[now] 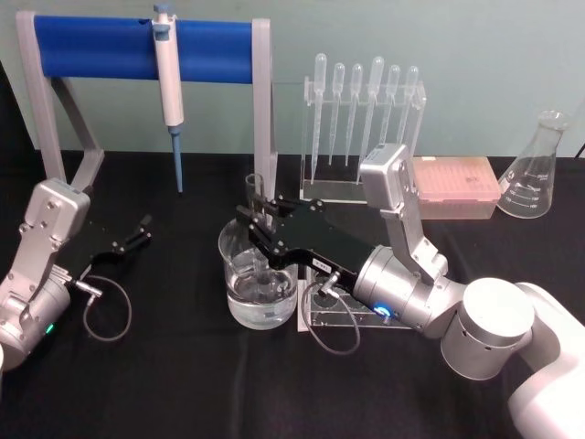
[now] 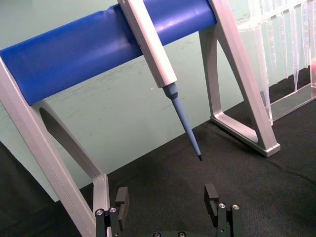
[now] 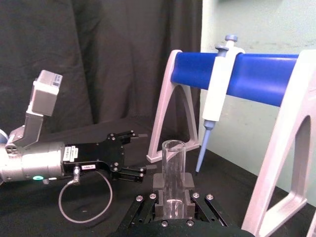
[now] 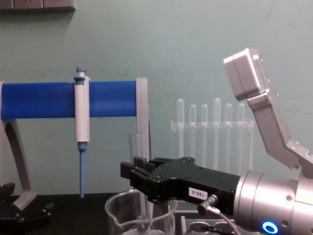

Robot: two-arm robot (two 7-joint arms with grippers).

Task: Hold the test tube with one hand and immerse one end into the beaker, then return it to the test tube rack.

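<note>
Clear plastic, the test tube rack [image 1: 340, 318] lies nearest, under the right wrist. Just left of it stands the beaker [image 1: 239, 306], part-filled with clear liquid. Above it the right gripper [image 1: 259, 208] is clamped on the test tube [image 1: 255, 187], which stands upright with its lower end inside the beaker. Farther left, the left gripper [image 1: 143, 230] sits idle, fingers spread and empty. Behind, a pipettor [image 1: 168, 82] hangs on a blue stand [image 1: 101, 50].
</note>
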